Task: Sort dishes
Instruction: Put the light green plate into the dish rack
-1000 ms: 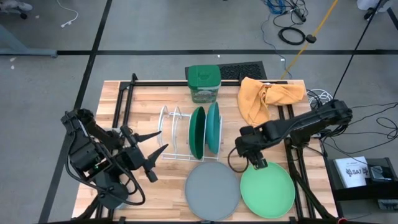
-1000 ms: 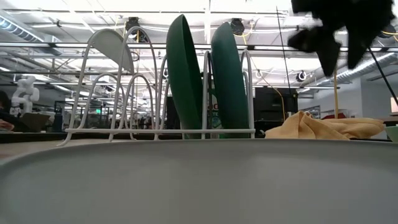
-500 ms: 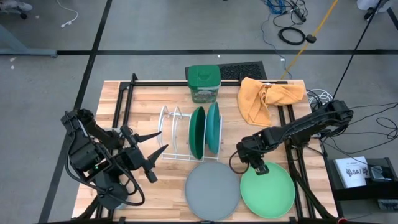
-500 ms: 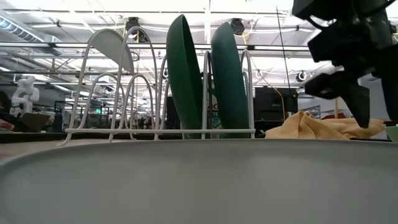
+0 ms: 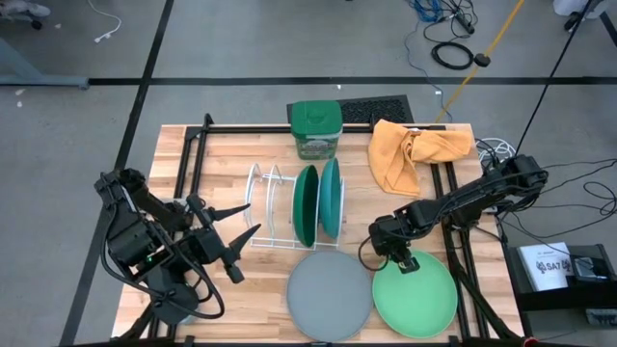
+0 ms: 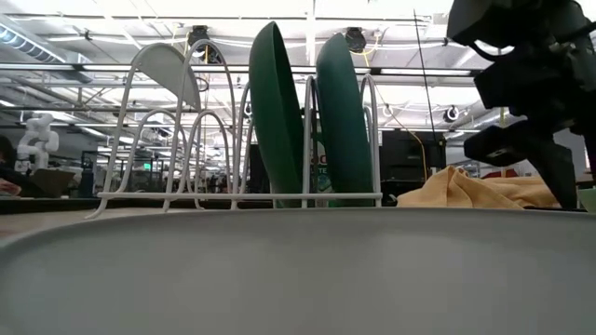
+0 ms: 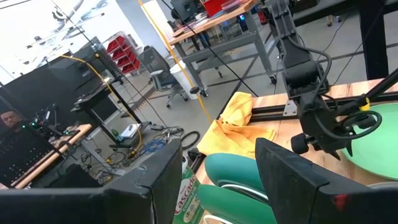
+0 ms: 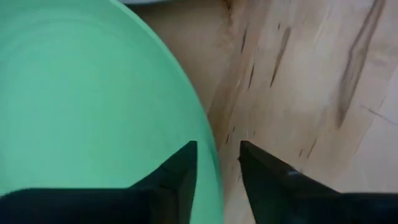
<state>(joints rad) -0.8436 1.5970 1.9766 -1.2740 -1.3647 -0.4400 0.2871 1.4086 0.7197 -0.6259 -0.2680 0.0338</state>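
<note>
A light green plate (image 5: 416, 297) lies flat at the table's near right, and a light grey plate (image 5: 330, 295) lies flat beside it to the left. A dark green plate (image 5: 306, 218) and a teal plate (image 5: 331, 210) stand on edge in the white wire rack (image 5: 270, 214). My right gripper (image 5: 406, 259) is open and low at the light green plate's far rim (image 8: 208, 134), pointing down. One finger (image 8: 177, 171) is over the plate and the other (image 8: 264, 168) over the bare table. My left gripper (image 5: 254, 216) is open and empty, left of the rack.
A green square tub (image 5: 316, 128) stands at the far edge and a yellow cloth (image 5: 413, 151) lies at the far right. Black rails (image 5: 445, 207) run along the table's sides. The rack's left slots are free. Bare wood lies between the rack and the flat plates.
My right gripper has gone down and toward the table's near edge, from above the bare table to the light green plate's far rim. The plates have stayed where they were.
</note>
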